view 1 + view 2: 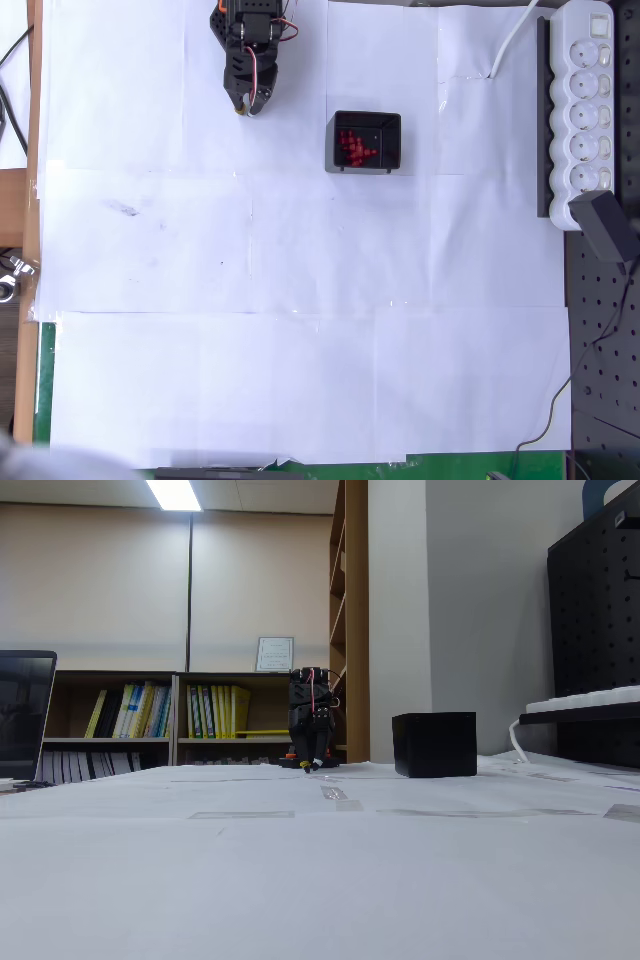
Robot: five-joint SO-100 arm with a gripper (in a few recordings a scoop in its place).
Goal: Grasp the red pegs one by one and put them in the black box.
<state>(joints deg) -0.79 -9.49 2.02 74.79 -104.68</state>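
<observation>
We see the gripper (pixel 247 103) folded back near the arm's base, fingers seemingly pressed together and holding nothing. To its right in the overhead view sits the box (pixel 364 122) with the pegs (pixel 354 147) heaped inside. No writing is readable.

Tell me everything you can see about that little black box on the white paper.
The black box is small, rectangular and open-topped, with dark glossy walls that look like plastic. It stands upright on the white paper, right of the gripper in the overhead view and apart from it. Inside lies a cluster of tiny red pegs. From the low fixed view it shows as a plain black block.
</observation>
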